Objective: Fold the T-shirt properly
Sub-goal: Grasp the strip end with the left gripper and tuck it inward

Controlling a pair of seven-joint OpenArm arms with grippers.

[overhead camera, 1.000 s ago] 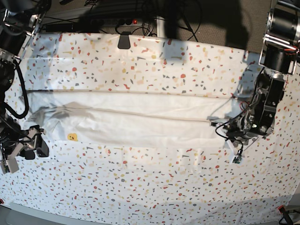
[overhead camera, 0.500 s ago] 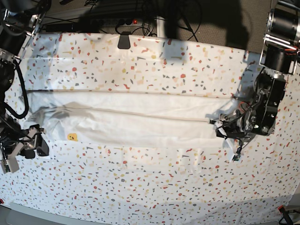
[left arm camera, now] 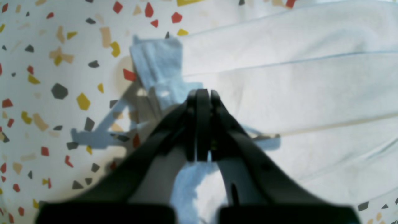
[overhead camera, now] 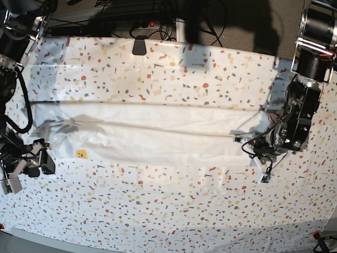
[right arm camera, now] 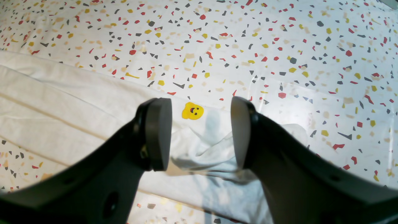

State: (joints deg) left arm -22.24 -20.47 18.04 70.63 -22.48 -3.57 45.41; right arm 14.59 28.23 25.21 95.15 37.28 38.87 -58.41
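Observation:
The T-shirt lies as a long white folded band across the speckled table cover. A yellow smiley print marks its left end. My left gripper is at the shirt's right end, low over it. In the left wrist view the left gripper is shut, jaws pressed together over the shirt's edge, with no cloth showing between them. A folded corner of the T-shirt lies just ahead of it. My right gripper stands open above rumpled T-shirt cloth, near the smiley print.
A black clip sits at the table's back edge, with cables behind it. A small circuit board is fixed to the left arm. The right gripper hangs by the table's left edge.
The left gripper's jaws spread briefly at the shirt's right end and are shut again now. It stays in nearly the same place. The right arm has not moved.

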